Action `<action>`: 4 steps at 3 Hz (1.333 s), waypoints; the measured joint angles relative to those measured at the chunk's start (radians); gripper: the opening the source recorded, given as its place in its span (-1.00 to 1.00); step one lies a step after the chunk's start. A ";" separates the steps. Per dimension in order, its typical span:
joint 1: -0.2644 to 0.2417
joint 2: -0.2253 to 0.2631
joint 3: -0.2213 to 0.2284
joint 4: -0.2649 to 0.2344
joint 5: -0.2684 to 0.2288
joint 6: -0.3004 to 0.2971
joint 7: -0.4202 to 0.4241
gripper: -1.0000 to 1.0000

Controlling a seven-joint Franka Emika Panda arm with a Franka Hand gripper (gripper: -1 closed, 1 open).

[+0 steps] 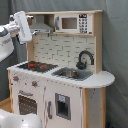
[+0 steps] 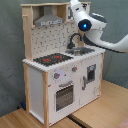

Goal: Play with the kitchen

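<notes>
The kitchen (image 1: 60, 85) is a tall white and light-wood toy, seen in both exterior views. It has a black-red hob (image 1: 37, 65), a sink (image 1: 72, 74) with a black faucet (image 1: 85, 57), a grey hood (image 1: 42, 25), a microwave (image 1: 72, 22) and a windowed oven door (image 1: 27, 104). In the first exterior view my gripper (image 1: 22, 24) hangs off the kitchen's upper left corner, beside the hood and touching nothing. In the second exterior view the kitchen (image 2: 60, 80) shows its hob (image 2: 52, 58) and faucet (image 2: 75, 40). There the gripper (image 2: 75, 6) is near the top, and the arm hides the microwave.
A grey curtain backs the scene. The kitchen stands on a wooden tabletop (image 2: 100, 112). The white arm (image 2: 112, 42) reaches in from the second exterior view's right, above the sink end. Another white part of the robot (image 1: 17, 120) fills the first exterior view's bottom left corner.
</notes>
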 joint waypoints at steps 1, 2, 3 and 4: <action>0.063 -0.050 0.014 -0.071 -0.015 0.003 -0.002 1.00; 0.118 -0.112 0.044 -0.115 -0.018 0.018 -0.026 1.00; 0.142 -0.153 0.097 -0.118 -0.018 0.055 -0.085 1.00; 0.145 -0.182 0.133 -0.117 -0.018 0.120 -0.160 1.00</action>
